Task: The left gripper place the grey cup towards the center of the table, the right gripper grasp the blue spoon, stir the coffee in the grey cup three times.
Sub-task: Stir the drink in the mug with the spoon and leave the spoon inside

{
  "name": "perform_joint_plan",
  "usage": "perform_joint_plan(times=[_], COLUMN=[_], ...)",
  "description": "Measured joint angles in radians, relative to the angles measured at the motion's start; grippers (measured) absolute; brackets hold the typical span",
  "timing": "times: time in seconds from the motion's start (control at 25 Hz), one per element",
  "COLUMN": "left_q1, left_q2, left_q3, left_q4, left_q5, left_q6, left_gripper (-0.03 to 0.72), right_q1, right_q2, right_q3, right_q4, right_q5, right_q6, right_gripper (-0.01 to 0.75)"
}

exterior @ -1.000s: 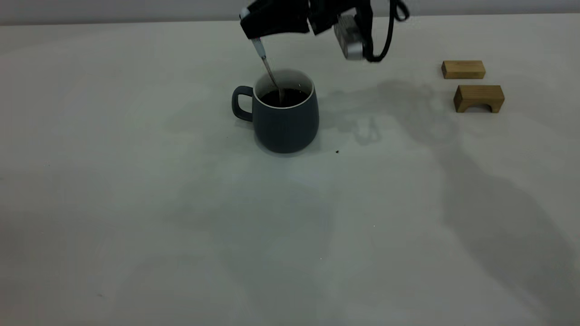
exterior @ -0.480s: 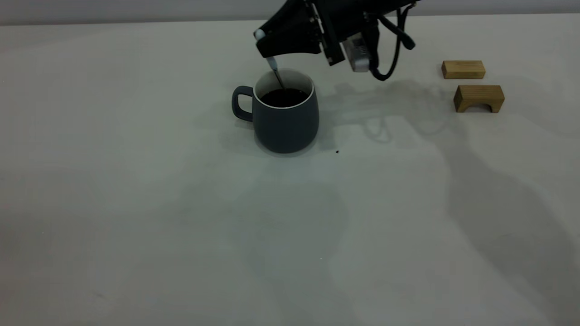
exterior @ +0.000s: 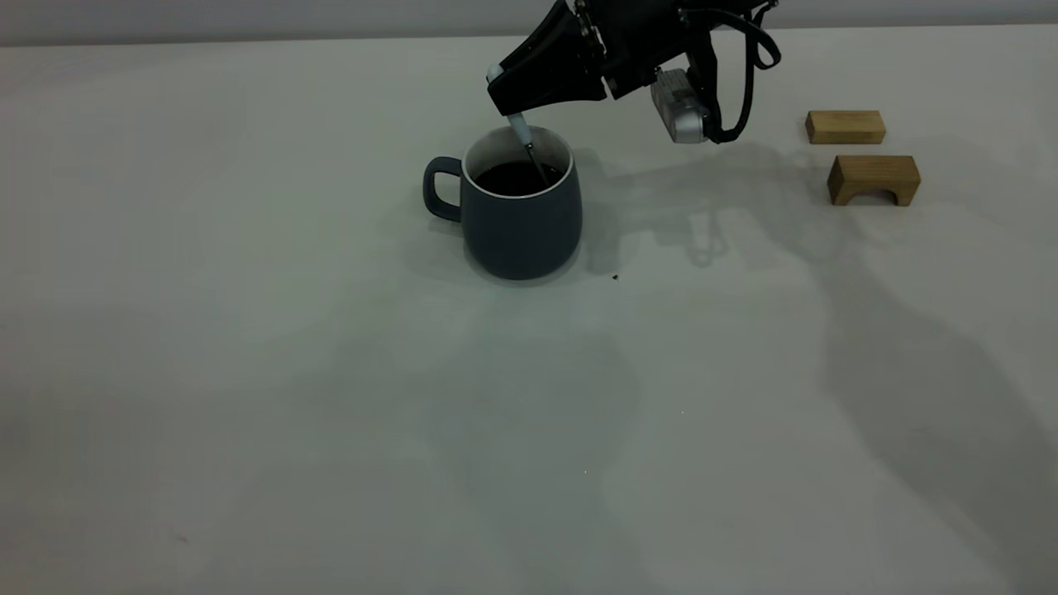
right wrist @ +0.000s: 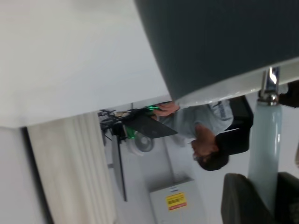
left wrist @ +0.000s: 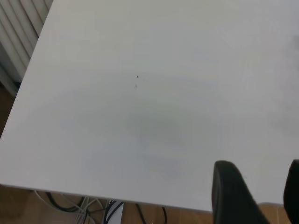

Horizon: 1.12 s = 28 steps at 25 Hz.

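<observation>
The grey cup (exterior: 519,207) is parked near the middle of the table (exterior: 248,372), handle at 9 o'clock, so the placing part looks done. The blue spoon (exterior: 522,136) is pinched by its pale handle in the right gripper (exterior: 506,92), which comes in from 1 o'clock, and is slanted so its bowl gets dipped in the coffee (exterior: 517,177) for stirring. Two wooden blocks (exterior: 873,178) are sat at 3 o'clock, well clear. The left gripper (left wrist: 254,193) is held off over bare table, jaws apart.
</observation>
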Motion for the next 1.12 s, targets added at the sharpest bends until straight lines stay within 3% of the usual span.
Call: perform_joint_plan(times=[0.2, 0.36, 0.52, 0.68, 0.84, 1.12], left_q1=[0.000, 0.000, 0.000, 0.000, 0.000, 0.000], left_q2=[0.000, 0.000, 0.000, 0.000, 0.000, 0.000], left_q3=[0.000, 0.000, 0.000, 0.000, 0.000, 0.000], left_q4=[0.000, 0.000, 0.000, 0.000, 0.000, 0.000], left_q5=[0.000, 0.000, 0.000, 0.000, 0.000, 0.000], left_q6=[0.000, 0.000, 0.000, 0.000, 0.000, 0.000], left_gripper=[0.351, 0.351, 0.351, 0.351, 0.351, 0.351], right_q1=[0.006, 0.020, 0.020, 0.009, -0.002, 0.000], right_q2=[0.002, 0.003, 0.003, 0.003, -0.005, -0.009], right_q3=[0.000, 0.000, 0.000, 0.000, 0.000, 0.000], right_q4=[0.066, 0.123, 0.105, 0.034, 0.000, -0.027], right_q5=[-0.005, -0.008, -0.010, -0.002, 0.006, 0.002], right_q6=[-0.008, -0.136, -0.290, -0.319, -0.242, 0.065], right_gripper=[0.146, 0.146, 0.146, 0.146, 0.146, 0.145])
